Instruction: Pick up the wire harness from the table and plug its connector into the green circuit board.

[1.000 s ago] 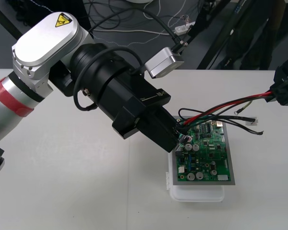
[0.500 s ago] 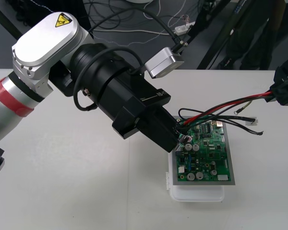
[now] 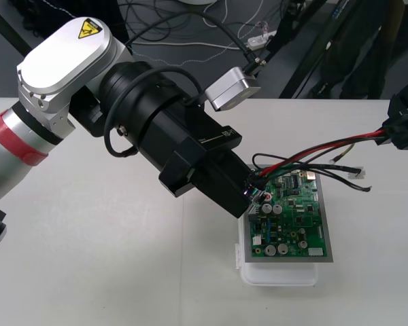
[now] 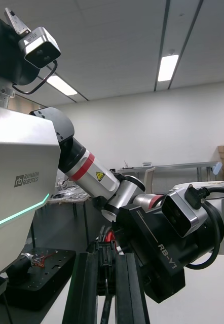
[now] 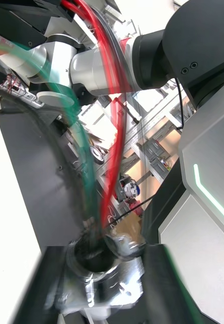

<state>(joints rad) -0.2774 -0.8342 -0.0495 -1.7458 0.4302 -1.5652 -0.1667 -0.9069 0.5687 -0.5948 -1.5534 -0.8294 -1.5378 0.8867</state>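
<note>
The green circuit board (image 3: 296, 224) lies on its white base (image 3: 279, 275) right of the table's middle. My left gripper (image 3: 250, 192) hangs over the board's far left corner, opening around the harness. In the left wrist view its dark fingers (image 5: 165, 288) open around the round metal socket (image 5: 99, 258), from which the wires rise. Red, black and green wires (image 3: 313, 155) run up and right to my right gripper (image 3: 396, 132) at the table's right edge. In the right wrist view its fingers (image 4: 129, 288) stand close together on those wires (image 4: 108, 248). The left gripper hides the plug.
Loose wire ends with a small white connector (image 3: 357, 174) hang just right of the board's far edge. Bare table spreads left of and in front of the board. The left arm's body (image 3: 170, 142) reaches across the table's middle.
Hardly anything: the left gripper has opened slightly, and the loose wire ends beside the board have stirred a little.
</note>
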